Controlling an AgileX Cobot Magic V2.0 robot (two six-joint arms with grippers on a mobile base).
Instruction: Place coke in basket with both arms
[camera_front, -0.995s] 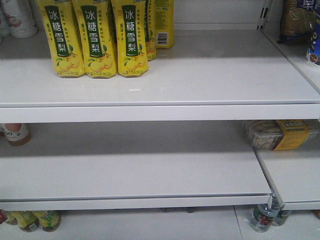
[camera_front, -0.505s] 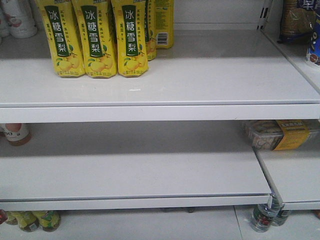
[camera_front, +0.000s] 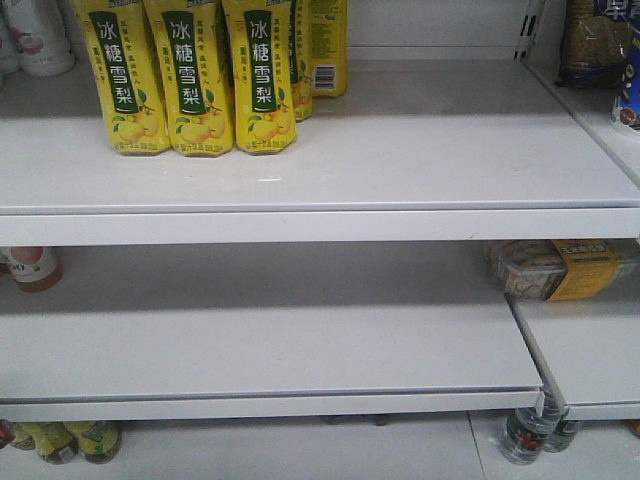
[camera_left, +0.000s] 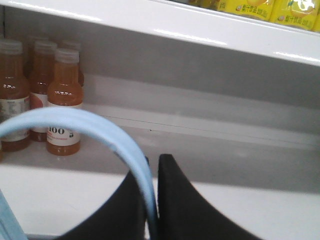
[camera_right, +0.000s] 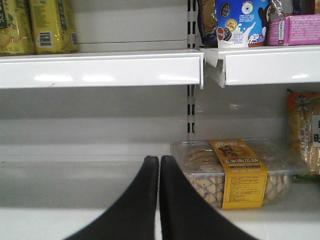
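Front view: no arm, no coke, no basket showing here. Yellow pear-drink bottles (camera_front: 190, 75) are standing in a row at the back-left of the top shelf (camera_front: 400, 150). Middle shelf (camera_front: 280, 340) is carrying an orange-ish bottle (camera_front: 30, 267) at far left & a clear snack box w/ yellow band (camera_front: 560, 268) at right. More bottles are peeking out under the lowest edge.

Left wrist view: left pincer (camera_left: 152, 200) is sitting w/ its black fingers (camera_left: 180, 205) clamped on the pale blue hoop handle (camera_left: 100, 130) of the basket; the handle is arching up and left from between them. Basket body itself is mostly out of shot, just a blue sliver at bottom left. Orange drink bottles (camera_left: 64, 100) are standing on the shelf behind, left side. Coke isn't visible.

Right wrist view: right pincer (camera_right: 159, 200) is showing both black fingers pressed together, nothing between them. Just beyond, to the right, the clear snack box (camera_right: 235, 172) is resting on the shelf. Above, Oreo packs (camera_right: 240, 22) & a pink box (camera_right: 295, 29) are sitting on the upper right shelf, yellow bottles (camera_right: 50, 25) upper left. Coke isn't in shot here either.
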